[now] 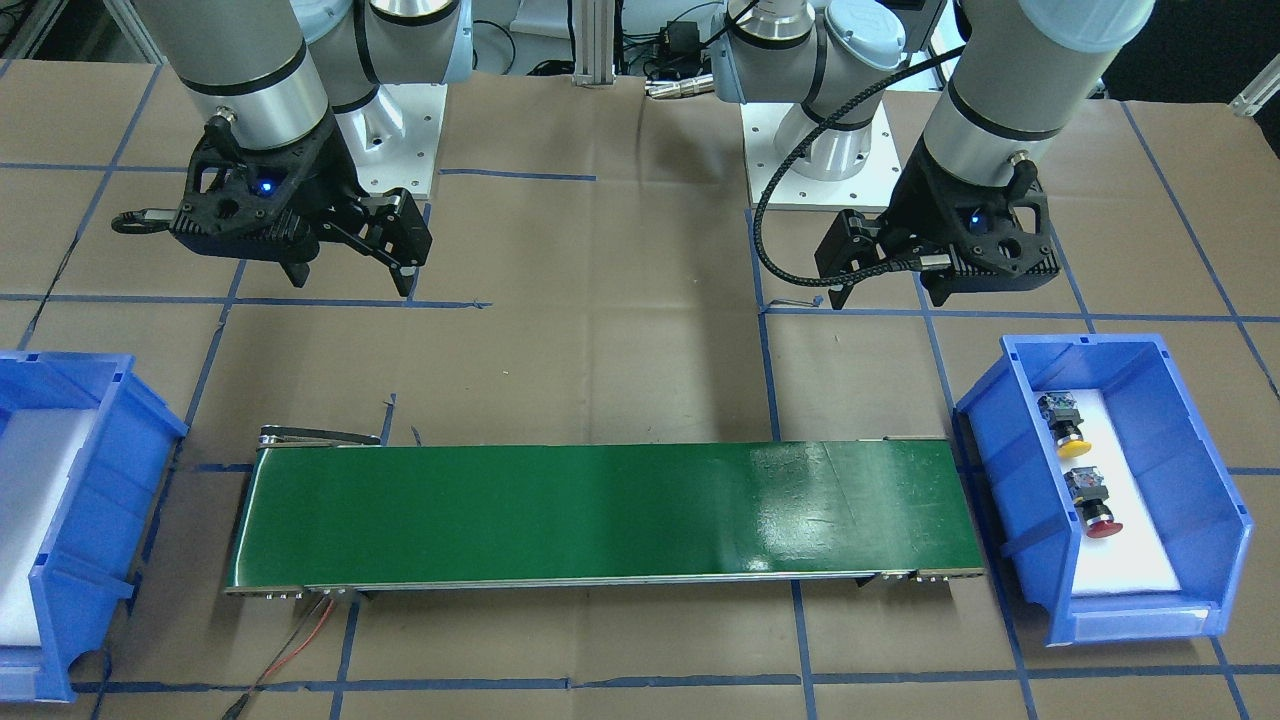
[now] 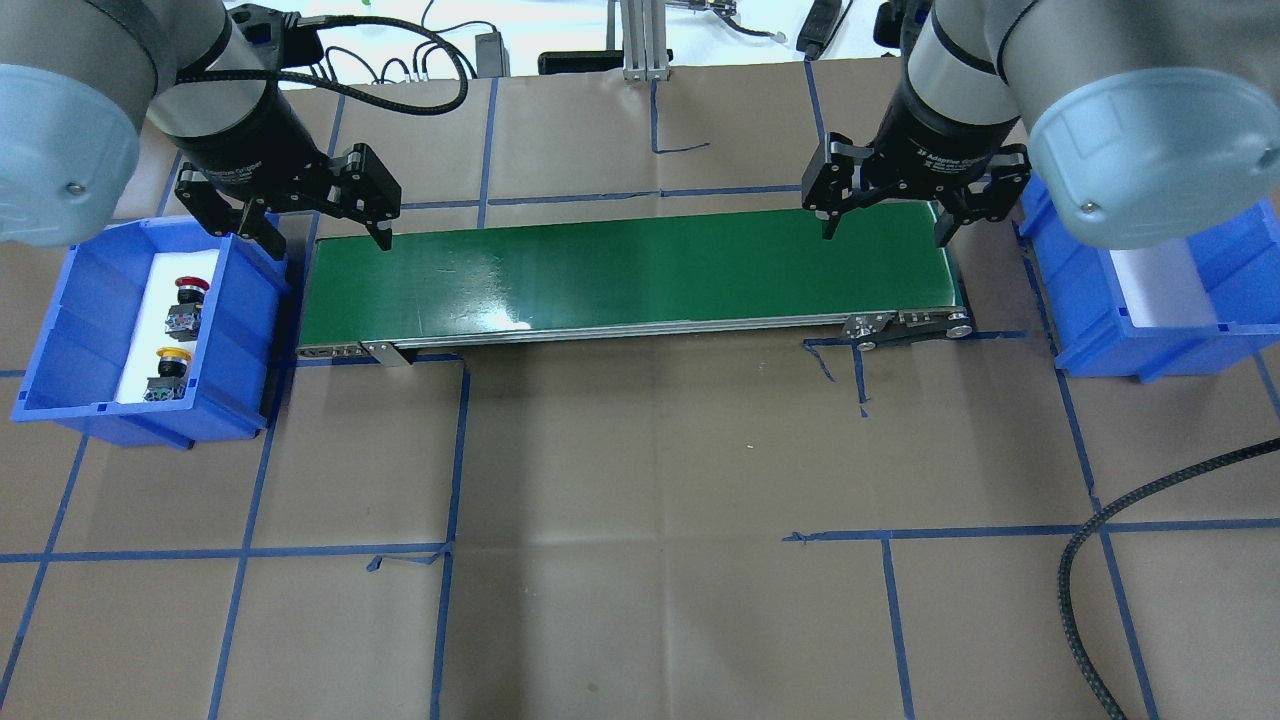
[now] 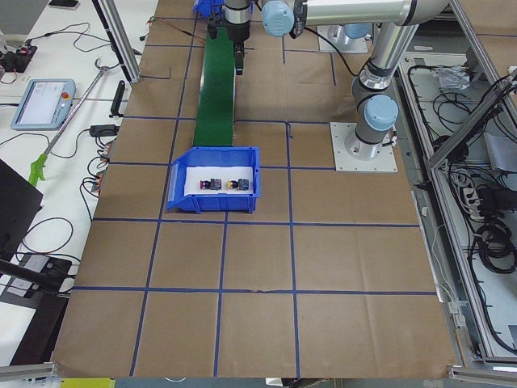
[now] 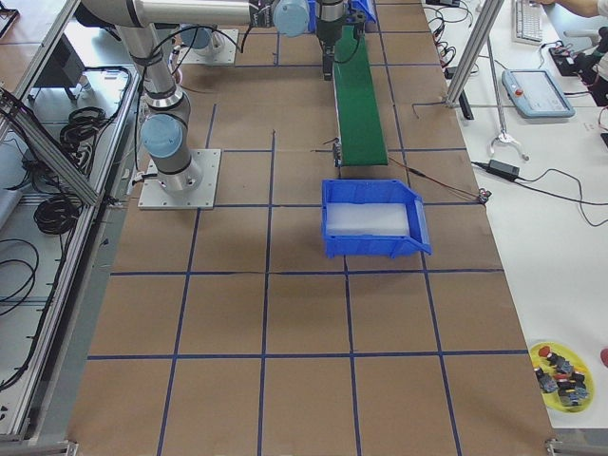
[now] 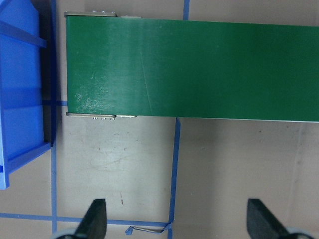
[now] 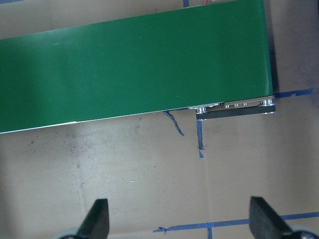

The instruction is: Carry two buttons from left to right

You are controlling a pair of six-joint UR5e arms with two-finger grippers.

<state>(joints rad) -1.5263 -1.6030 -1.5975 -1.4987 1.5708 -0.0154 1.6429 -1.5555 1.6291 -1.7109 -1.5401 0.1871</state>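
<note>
- At the left edge of the overhead view, mid-height: blue bin with a white liner, standing on the tabletop of brown paper with a blue tape grid.
- Red button: on the liner in the upper part of that bin, red cap toward the top of the frame, blocky body below it.
- Yellow button: on the same liner, lower in the frame than the red one and apart from it, cap likewise upward.
- Green conveyor belt: runs across the middle of the overhead view, from just beside the left bin toward the bin on the right.
- Second blue bin: right edge of the overhead view, white liner inside, partly hidden by the arm above it.
- Left arm, upper left of the overhead view: left jaws spread wide, gripping nothing, hanging above the belt's left end, next to the bin with the buttons.
- Right arm, upper right: right jaws spread wide, gripping nothing, above the belt's right end.
- Yellow tray of small parts: lower right of the right-side view, on the white bench.
</note>
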